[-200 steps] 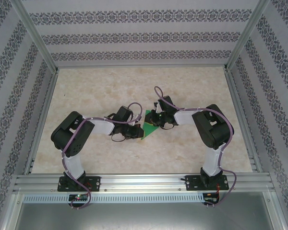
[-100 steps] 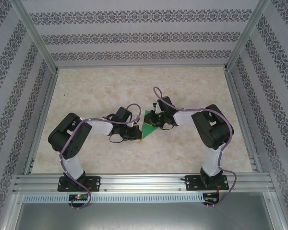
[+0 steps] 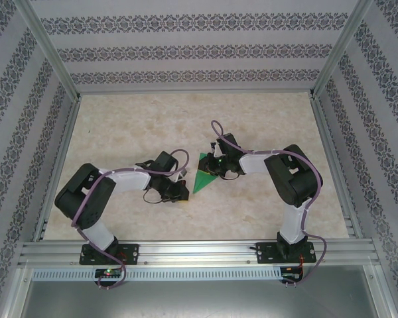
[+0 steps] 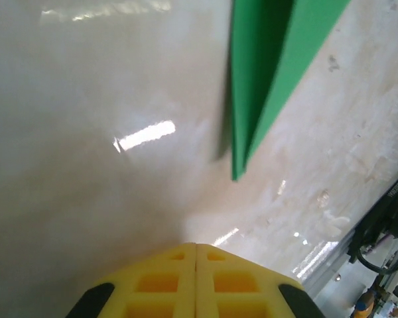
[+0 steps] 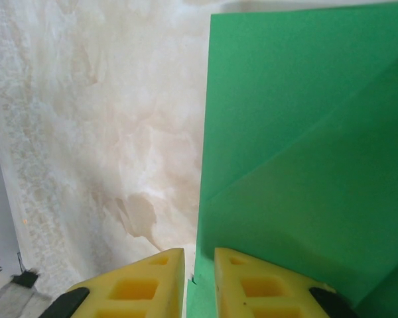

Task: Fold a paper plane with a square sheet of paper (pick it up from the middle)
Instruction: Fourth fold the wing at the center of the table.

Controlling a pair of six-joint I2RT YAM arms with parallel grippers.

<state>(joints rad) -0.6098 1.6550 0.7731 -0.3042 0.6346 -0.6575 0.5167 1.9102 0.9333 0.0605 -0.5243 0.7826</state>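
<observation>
Pressure from closed left fingers (image 4: 160,283) should crease the paper (image 3: 204,179) ahead, with slightly parted right fingers (image 5: 140,286) steadying its edge.

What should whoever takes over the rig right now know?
Left gripper: shut, empty, just short of the green paper, not touching it.
Right gripper: jaws a slit apart at the paper's edge; grip unclear.
Paper: lies on the table, mid-workspace, between the grippers.
Done: at least one diagonal fold; near end comes to a point.
To do: remaining folds; not yet a slim dart.
</observation>
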